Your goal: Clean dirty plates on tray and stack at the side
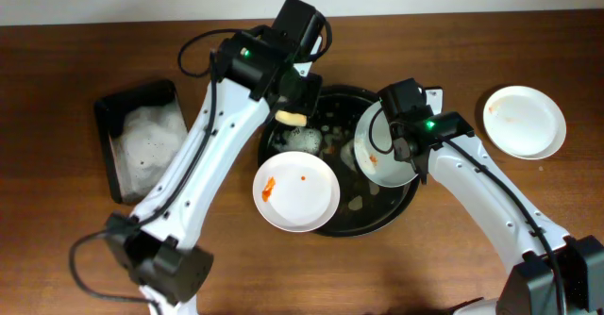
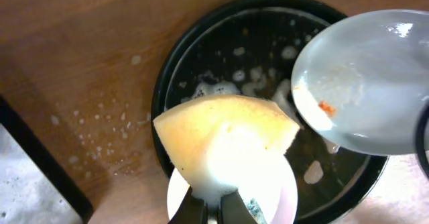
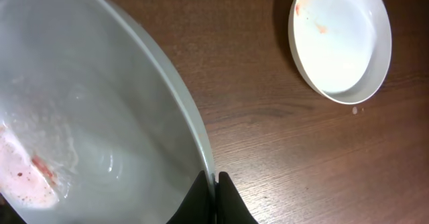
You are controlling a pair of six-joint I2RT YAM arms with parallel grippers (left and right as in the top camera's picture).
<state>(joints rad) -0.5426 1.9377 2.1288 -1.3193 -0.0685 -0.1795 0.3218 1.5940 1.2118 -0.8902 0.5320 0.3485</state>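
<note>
- While the right gripper (image 3: pixel 214 198) pinches the rim of the held plate (image 3: pixel 87 117) with its jaws closed tight, that plate hangs tilted over the right half of the tray (image 1: pixel 377 223). This likely offers its smeared face to the sponge and lets drips fall into the tray.
- The left gripper (image 2: pixel 213 209) is clamped on the yellow sponge (image 2: pixel 224 140), which is foamy underneath. It hovers over the tray's upper left, near the held plate; wiping looks to be the step in hand.
- The second plate (image 1: pixel 296 190), marked with orange-red smears, lies at the tray's lower left and overhangs the rim, seemingly awaiting its turn.
- The third plate (image 1: pixel 524 122) sits on the table at the upper right of the overhead frame, well apart from the tray. It is probably the start of the stack, though a faint smear shows.
- The black tub (image 1: pixel 109 117) of suds stands at the left of the frame, handy for recharging the sponge.
- The table (image 1: pixel 75 60) is dark brown wood, flecked with foam between tub and tray; a pale wall runs along the top edge.
</note>
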